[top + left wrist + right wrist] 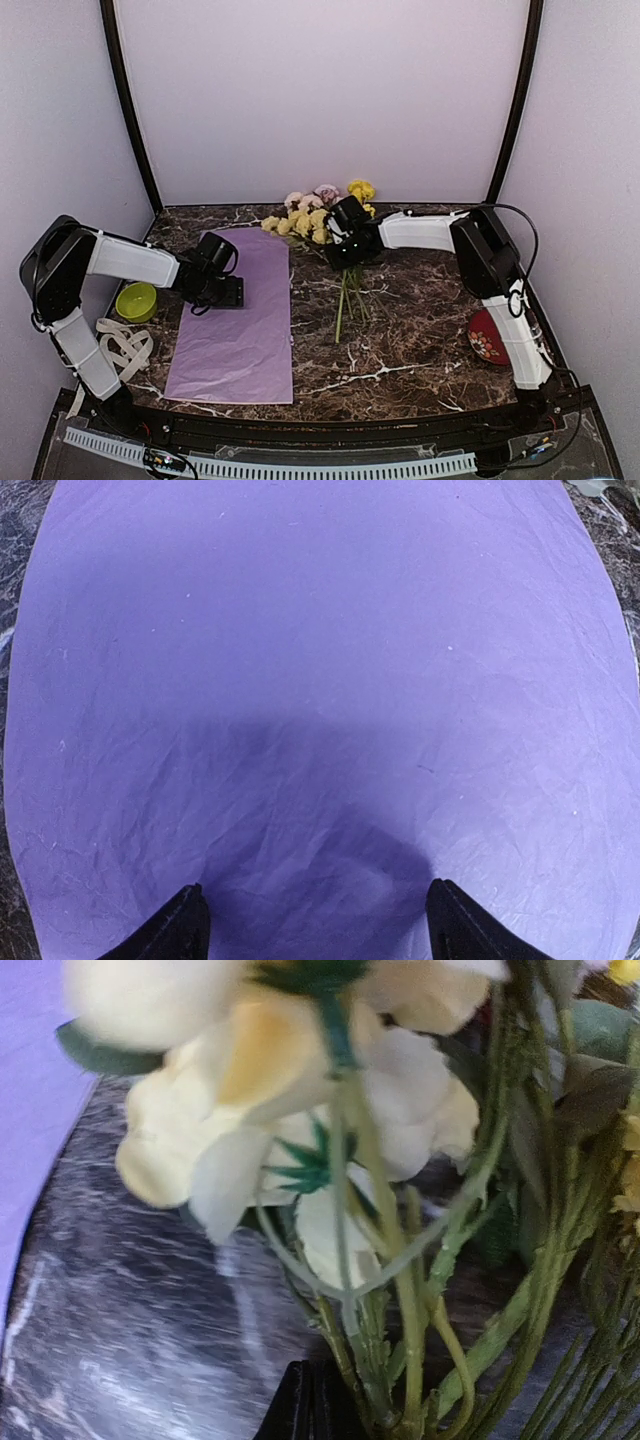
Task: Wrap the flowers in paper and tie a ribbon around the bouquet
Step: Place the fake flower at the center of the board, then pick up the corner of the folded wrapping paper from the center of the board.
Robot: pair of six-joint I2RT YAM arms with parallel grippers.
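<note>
On the table [420,330] the paper [238,315] lies flat, the flowers [318,218] at its far right corner and the ribbon [120,345] well off to the left. Wrapping and tying are, I judge, all yet to do. The wrist views show the left gripper [315,905] spread above bare paper and the right gripper [312,1400] pressed together at the stems — whether it nips one, I cannot tell.

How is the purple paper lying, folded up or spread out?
Spread out. The paper lies flat on the table, a full rectangle from above; up close it shows only light crinkles, no folds.
</note>
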